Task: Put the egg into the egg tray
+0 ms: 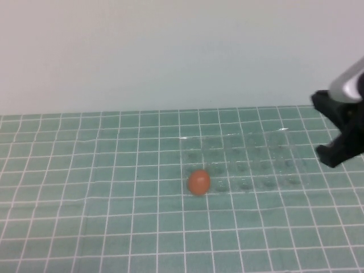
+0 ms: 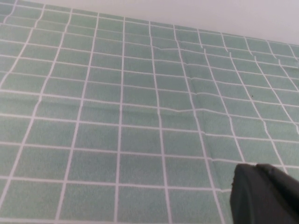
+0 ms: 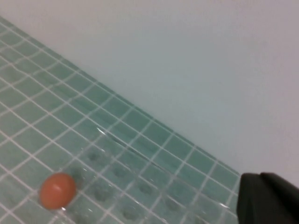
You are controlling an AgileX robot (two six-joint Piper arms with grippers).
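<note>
The orange-brown egg [image 1: 198, 182] rests at the front-left corner of the clear egg tray [image 1: 267, 149]; I cannot tell whether it sits in the corner cup or just against the rim. The right wrist view shows the egg [image 3: 57, 190] beside the tray's cups [image 3: 140, 186]. My right gripper [image 1: 330, 154] hangs above the tray's right end, well to the right of the egg, shut and empty; it also shows in the right wrist view [image 3: 250, 184]. My left gripper [image 2: 245, 173] is out of the high view, shut and empty over bare mat.
A green mat with a white grid [image 1: 85, 216] covers the table up to a plain pale wall [image 1: 170, 51] at the back. The left wrist view shows mat [image 2: 117, 116] with slight wrinkles and part of my left gripper.
</note>
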